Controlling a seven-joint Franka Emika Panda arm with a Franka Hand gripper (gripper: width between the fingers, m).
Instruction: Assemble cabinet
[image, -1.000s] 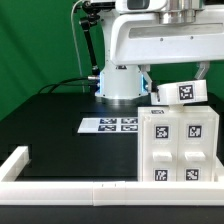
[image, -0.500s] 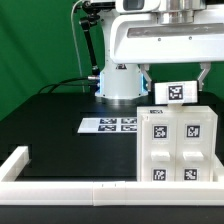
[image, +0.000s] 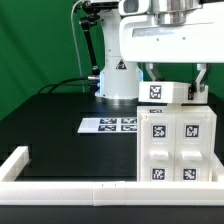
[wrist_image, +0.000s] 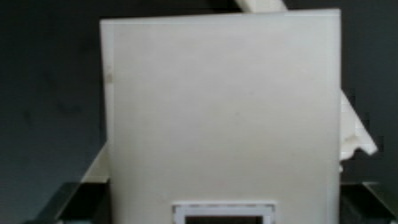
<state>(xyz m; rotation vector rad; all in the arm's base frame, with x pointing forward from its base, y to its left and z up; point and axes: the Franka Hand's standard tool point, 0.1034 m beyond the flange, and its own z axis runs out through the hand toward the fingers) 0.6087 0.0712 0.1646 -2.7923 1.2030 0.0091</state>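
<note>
The gripper (image: 177, 82) holds a panel (image: 165, 93) over the cabinet (image: 180, 150), marker board (image: 108, 125) beside it.

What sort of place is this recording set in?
Probably a robotics lab bench: a green backdrop, a black table fenced by a white rail, a marker board, and fiducial tags on the cabinet panel in the gripper.

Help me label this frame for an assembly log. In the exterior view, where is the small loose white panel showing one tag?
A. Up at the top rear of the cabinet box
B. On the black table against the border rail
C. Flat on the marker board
A: the tagged panel is held in the gripper up at the top rear of the cabinet box, well away from the marker board and the border rail.
</note>
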